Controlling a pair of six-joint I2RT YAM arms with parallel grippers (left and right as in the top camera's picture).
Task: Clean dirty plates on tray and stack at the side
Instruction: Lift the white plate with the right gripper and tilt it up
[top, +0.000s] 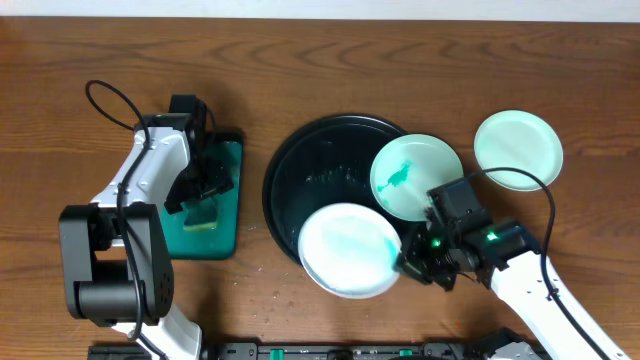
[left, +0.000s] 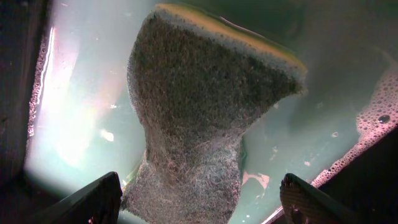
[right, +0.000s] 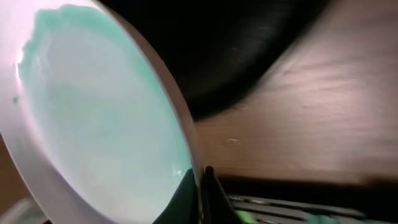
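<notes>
The white plate, round, shallow and glossy with a thin pale-green wash across its middle, sits over the near rim of the black tray, a small part of it out above the wooden table. The right gripper is clamped on its right-hand edge; the wrist view shows the rim pinched between the closed fingers. The plate's face turns upward. A smeared mint plate with a green blot in its centre lies across the tray's right rim, close to the gripper's far side. A second mint plate rests on the table, far right. At the left, the left gripper hangs with its jaws spread wide over a rough grey sponge with a yellow foam edge, lying in soapy water in the green tray.
</notes>
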